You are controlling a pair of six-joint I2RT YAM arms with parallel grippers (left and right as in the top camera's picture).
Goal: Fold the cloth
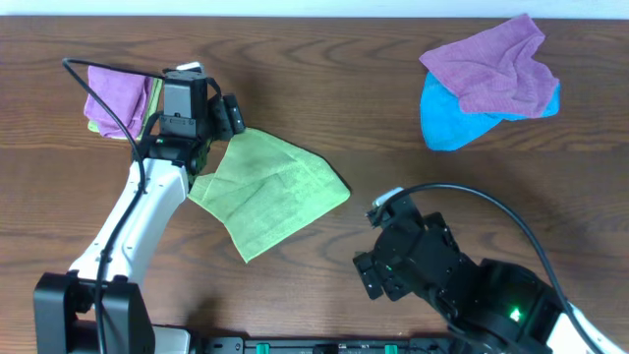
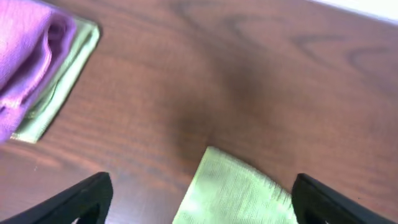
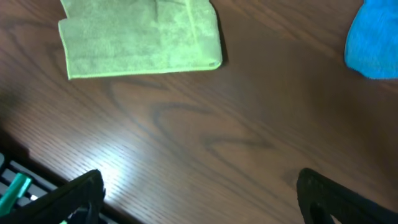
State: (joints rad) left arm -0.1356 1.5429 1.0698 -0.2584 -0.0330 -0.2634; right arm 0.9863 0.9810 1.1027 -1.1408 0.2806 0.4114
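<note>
Locating cloth: we find the cloth [image 1: 270, 192] lying flat on the table [image 1: 324, 79], centre-left; it looks part-folded, with uneven edges.
Left gripper: the left gripper [image 2: 202, 186] has its fingers wide apart and holds nothing; the cloth's top corner lies on the wood between them.
Right gripper: the right gripper [image 3: 199, 183] has its fingers apart too, empty, over bare wood and well apart from the cloth's near edge.
Key relation: we judge that the cloth stretches from the left gripper diagonally toward the right arm, long axis along that diagonal.
Nearer arm: left, clearly.
Next move: we guess both grippers will move in to the cloth, the left to its near-left side, the right to its right corner.
Clutter: purple-on-green stack [image 1: 118, 93] beside the left arm, purple-on-blue pile [image 1: 491, 84] far right; neither is ours.
</note>
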